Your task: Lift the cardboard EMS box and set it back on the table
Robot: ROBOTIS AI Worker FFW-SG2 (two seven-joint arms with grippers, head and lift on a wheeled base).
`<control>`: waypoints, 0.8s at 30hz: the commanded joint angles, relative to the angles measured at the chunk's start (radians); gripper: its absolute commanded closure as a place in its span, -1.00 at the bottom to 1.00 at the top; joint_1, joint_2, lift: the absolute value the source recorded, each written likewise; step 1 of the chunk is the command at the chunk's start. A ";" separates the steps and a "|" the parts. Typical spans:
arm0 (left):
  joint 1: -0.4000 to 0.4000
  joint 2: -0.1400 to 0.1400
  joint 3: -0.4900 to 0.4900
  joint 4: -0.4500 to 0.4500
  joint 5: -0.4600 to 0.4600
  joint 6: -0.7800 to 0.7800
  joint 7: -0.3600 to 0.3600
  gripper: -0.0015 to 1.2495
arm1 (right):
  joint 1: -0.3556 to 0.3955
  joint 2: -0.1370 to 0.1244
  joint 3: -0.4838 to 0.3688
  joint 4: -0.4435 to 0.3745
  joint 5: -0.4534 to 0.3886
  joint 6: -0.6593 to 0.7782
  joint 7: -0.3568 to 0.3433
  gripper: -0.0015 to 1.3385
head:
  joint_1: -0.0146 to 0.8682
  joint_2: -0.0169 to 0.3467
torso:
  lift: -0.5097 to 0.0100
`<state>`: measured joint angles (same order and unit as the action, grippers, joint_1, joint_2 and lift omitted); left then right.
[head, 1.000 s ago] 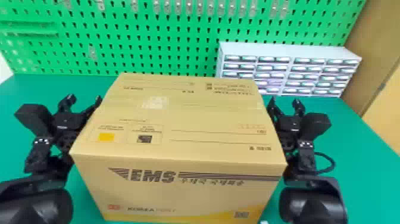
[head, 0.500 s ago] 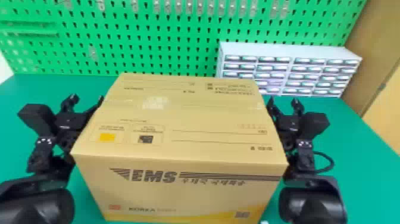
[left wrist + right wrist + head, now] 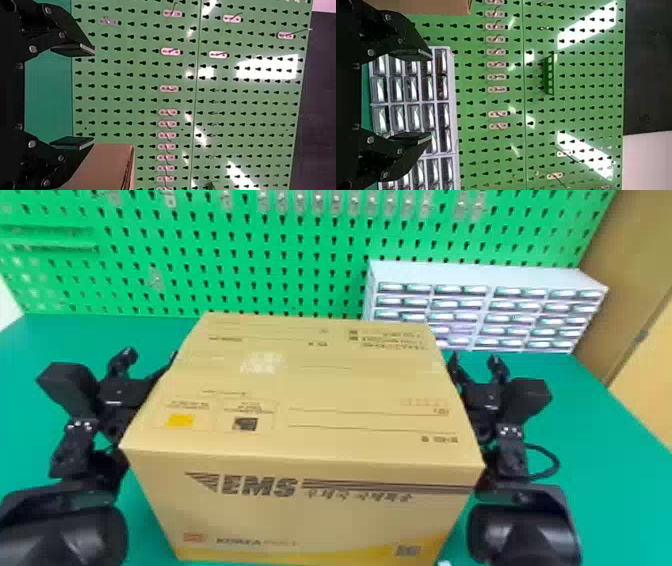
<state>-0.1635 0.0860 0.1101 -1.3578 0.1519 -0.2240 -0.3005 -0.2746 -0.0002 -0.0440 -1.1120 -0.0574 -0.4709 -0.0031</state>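
Likely for a 2-sided squeeze, my left gripper [image 3: 94,96] and right gripper [image 3: 431,95], spread and empty, flank the EMS box [image 3: 310,390].

So that's one cardboard box [image 3: 320,390], two hands, left hand [image 3: 153,355] plus right hand [image 3: 475,357], one bench [image 3: 600,435], one pegboard wall [image 3: 280,270], one drawer cabinet [image 3: 480,277].

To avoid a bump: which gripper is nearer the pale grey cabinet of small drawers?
Right. The right gripper is right of the tan cardboard box, on the near side of the cabinet; the left gripper is left of the box, farther off.
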 commanded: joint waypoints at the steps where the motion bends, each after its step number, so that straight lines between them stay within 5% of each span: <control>1: -0.001 0.000 0.002 -0.001 0.002 0.000 0.000 -0.26 | 0.002 0.001 0.003 -0.005 0.001 0.003 0.000 -0.18 | 0.57 -0.98 | 0.62; 14: -0.027 0.000 0.025 -0.118 -0.043 0.115 0.029 -0.25 | 0.011 -0.014 0.010 -0.242 0.045 0.230 0.000 -0.19 | 0.57 -0.98 | 0.62; 24: -0.064 0.000 0.045 -0.169 -0.052 0.164 0.052 -0.25 | 0.006 0.001 -0.020 -0.374 0.097 0.314 0.000 -0.18 | 0.57 -0.98 | 0.62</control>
<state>-0.2136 0.0852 0.1477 -1.5161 0.1061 -0.0686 -0.2492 -0.2646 -0.0037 -0.0542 -1.4578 0.0329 -0.1691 -0.0030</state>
